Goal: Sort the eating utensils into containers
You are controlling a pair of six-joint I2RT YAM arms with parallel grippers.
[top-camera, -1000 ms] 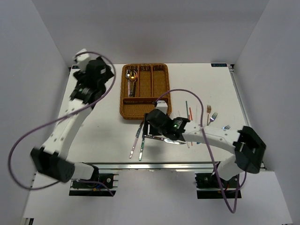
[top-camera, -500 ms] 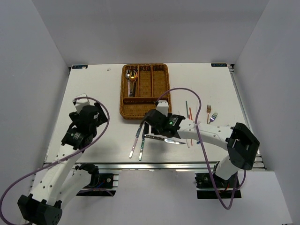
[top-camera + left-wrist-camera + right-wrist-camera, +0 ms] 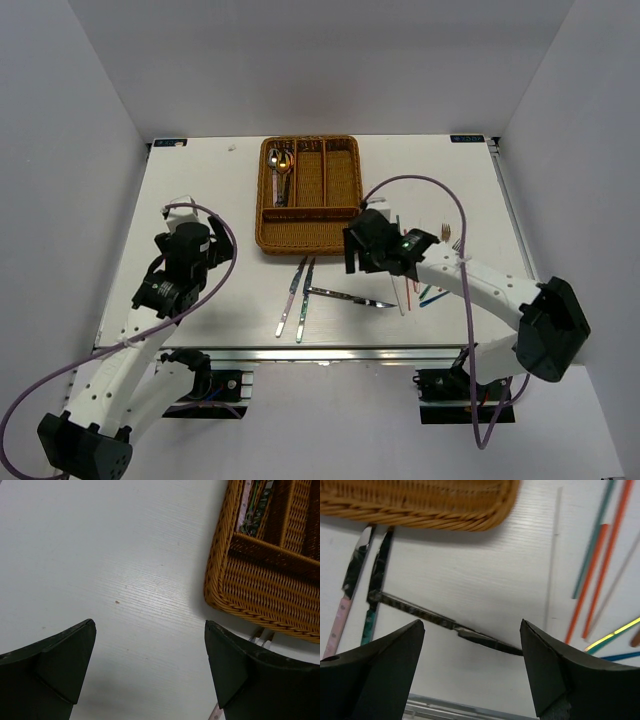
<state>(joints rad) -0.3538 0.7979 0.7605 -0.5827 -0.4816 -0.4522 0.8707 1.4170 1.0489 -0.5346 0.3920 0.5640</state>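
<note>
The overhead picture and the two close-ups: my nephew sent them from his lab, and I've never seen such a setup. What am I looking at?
Two white robot arms are bolted at the near edge of a white table. The wide picture comes from a fixed camera above and behind them. Each close-up comes from a camera on one wrist, and the dark wedges at the bottom are that arm's own two fingers. The left gripper looks at a corner of a woven wicker tray. The right gripper hangs over knives and coloured chopsticks lying on the table. Spoons already lie in one tray slot. Both grippers are open and hold nothing.
</note>
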